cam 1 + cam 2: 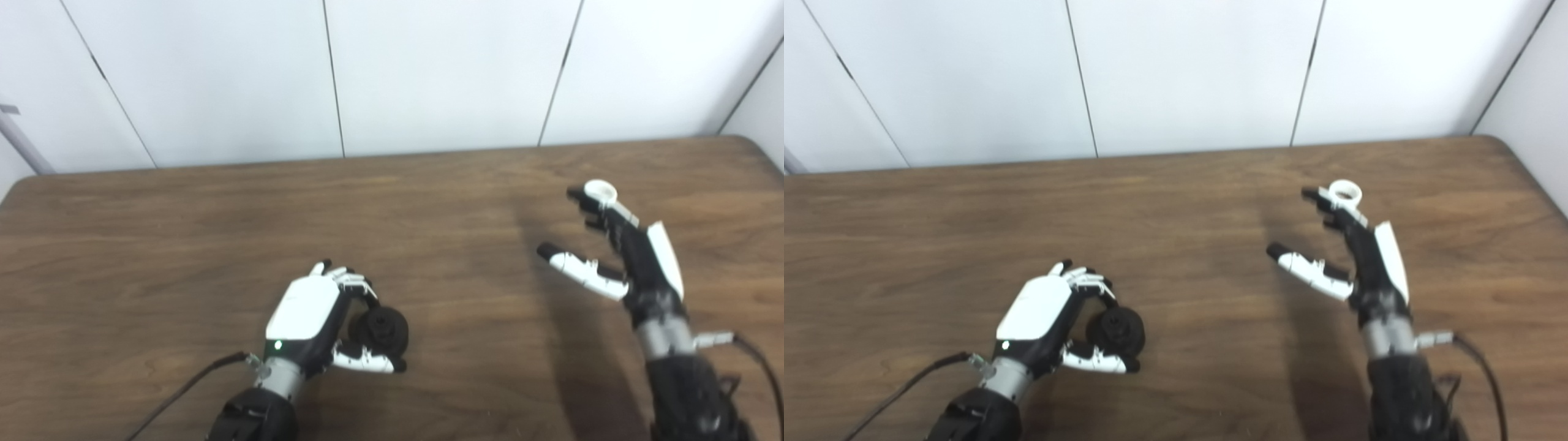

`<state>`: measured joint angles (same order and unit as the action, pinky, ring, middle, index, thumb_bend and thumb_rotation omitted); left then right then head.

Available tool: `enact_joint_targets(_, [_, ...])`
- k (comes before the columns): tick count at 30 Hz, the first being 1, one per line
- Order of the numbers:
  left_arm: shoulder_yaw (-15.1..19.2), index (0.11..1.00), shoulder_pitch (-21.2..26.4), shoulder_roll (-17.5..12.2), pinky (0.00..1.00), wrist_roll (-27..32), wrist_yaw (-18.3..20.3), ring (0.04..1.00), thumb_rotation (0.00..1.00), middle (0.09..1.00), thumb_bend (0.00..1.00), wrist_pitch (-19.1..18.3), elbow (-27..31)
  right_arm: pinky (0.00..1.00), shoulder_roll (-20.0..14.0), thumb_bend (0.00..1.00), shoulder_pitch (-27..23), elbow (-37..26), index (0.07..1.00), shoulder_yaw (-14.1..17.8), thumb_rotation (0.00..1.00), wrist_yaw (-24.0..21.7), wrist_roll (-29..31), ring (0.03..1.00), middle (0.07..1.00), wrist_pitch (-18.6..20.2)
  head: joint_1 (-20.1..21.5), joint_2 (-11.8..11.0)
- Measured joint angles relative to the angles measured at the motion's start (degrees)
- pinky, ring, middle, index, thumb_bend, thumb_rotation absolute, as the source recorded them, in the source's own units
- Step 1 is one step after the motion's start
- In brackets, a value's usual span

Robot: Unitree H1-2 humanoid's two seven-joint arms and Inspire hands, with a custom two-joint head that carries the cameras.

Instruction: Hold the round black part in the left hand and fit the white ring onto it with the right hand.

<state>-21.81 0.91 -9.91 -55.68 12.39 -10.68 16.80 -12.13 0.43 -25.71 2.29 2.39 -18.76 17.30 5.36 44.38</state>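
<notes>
While the left hand [321, 318] sits low over the near-centre of the wooden surface [184, 245] with fingers and thumb curled around the round black part [381, 331], the right hand [618, 257] is raised well apart from it on the right side. The right hand's fingers are spread, thumb sticking out to the left, nothing pinched between them. The white ring [600, 192] shows right at the right hand's fingertips; can't tell whether it rests on them or lies on the surface behind.
</notes>
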Motion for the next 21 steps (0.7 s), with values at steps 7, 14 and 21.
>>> enact_joint_targets(7, [0.5,0.485,0.0,-0.4,1.0,0.4,0.9,0.888,0.05,0.781,0.52,0.1,0.3,0.87,-4.0,0.75,-4.3,0.8,0.73,0.8,0.27,-0.7,-6.1,0.869,0.849,2.1,1.9,1.2])
enact_joint_targets(14, [1.2,0.485,0.0,-0.4,0.99,0.7,1.3,0.881,0.05,0.779,0.52,0.4,0.3,0.85,-7.2,0.76,-8.1,6.6,0.727,1.2,0.24,-1.9,-8.6,0.871,0.866,2.7,3.9,1.5])
enact_joint_targets(21, [1.6,0.485,-0.1,-1.2,1.0,1.6,1.3,0.881,0.05,0.782,0.52,0.7,0.3,0.82,-10.1,0.79,-13.3,12.0,0.702,1.4,0.2,-2.4,-10.8,0.896,0.893,3.8,5.4,1.4])
